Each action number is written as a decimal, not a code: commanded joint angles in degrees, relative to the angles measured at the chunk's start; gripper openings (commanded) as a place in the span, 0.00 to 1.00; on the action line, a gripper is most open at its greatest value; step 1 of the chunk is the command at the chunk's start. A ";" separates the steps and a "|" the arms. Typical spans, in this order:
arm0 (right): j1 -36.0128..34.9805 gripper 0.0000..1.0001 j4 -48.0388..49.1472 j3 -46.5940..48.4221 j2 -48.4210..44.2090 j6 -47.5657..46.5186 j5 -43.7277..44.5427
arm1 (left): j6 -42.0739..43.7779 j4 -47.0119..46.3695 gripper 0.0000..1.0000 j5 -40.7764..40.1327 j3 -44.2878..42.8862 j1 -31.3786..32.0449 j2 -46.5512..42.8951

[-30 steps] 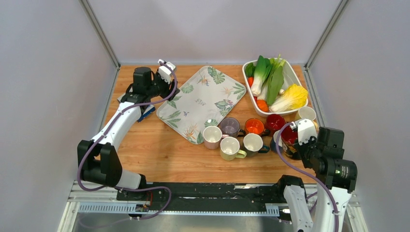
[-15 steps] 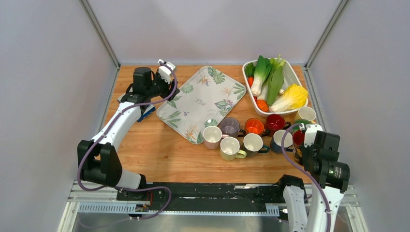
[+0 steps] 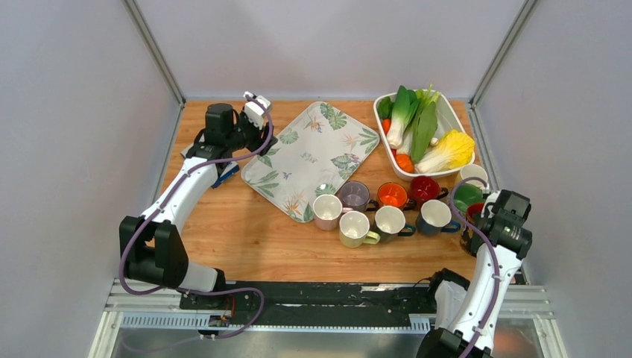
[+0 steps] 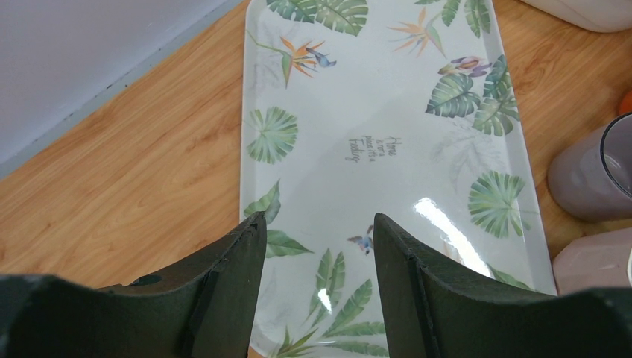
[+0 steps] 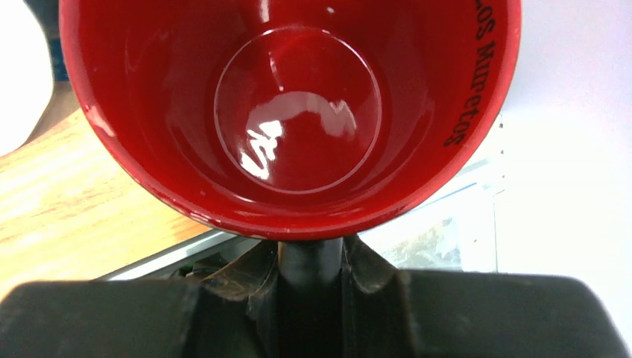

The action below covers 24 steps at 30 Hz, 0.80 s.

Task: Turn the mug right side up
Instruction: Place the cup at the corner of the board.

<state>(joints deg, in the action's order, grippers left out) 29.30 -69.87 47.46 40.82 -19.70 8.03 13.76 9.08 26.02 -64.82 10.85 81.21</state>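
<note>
Wooden tabletop (image 3: 246, 239) bearing a leaf-patterned tray (image 3: 313, 153), a white dish (image 3: 452, 113) of vegetables, and clustered upright mugs (image 3: 355, 226) near both.

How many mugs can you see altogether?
10. Back row: purple mug, orange mug, dark red mug, cream mug. Front row: pink mug, yellow mug, dark green mug, blue mug. Light green mug beside it. Bright red mug in the right end effector. Others may be hidden.

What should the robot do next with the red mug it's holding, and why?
Probably shift the red mug a little toward the wooden table and lower it. The right gripper is shut on its handle, its mouth faces the wrist camera, and part of it seems to hang past the table's edge.
</note>
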 commanded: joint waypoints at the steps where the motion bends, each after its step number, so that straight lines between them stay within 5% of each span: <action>1: 1.89 0.00 14.42 -1.83 -1.77 0.21 -2.56 | 0.76 -0.17 0.62 -0.13 -1.08 -0.30 -2.53; 8: 2.55 0.00 13.37 -3.43 -6.65 -12.60 -6.50 | 1.54 0.86 0.62 -0.25 -2.18 -0.30 -1.65; 11: 4.16 0.00 11.51 -4.10 -8.35 -19.60 -14.61 | 0.66 0.78 0.62 0.65 -3.11 -0.26 -0.68; 24: 14.04 0.00 12.85 -8.68 -2.76 -30.82 -18.85 | 1.35 2.24 0.62 1.17 -5.98 -0.29 1.96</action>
<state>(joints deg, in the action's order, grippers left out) 39.13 -65.49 37.71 37.34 -44.14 -4.27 14.39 11.38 26.06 -68.40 10.83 82.63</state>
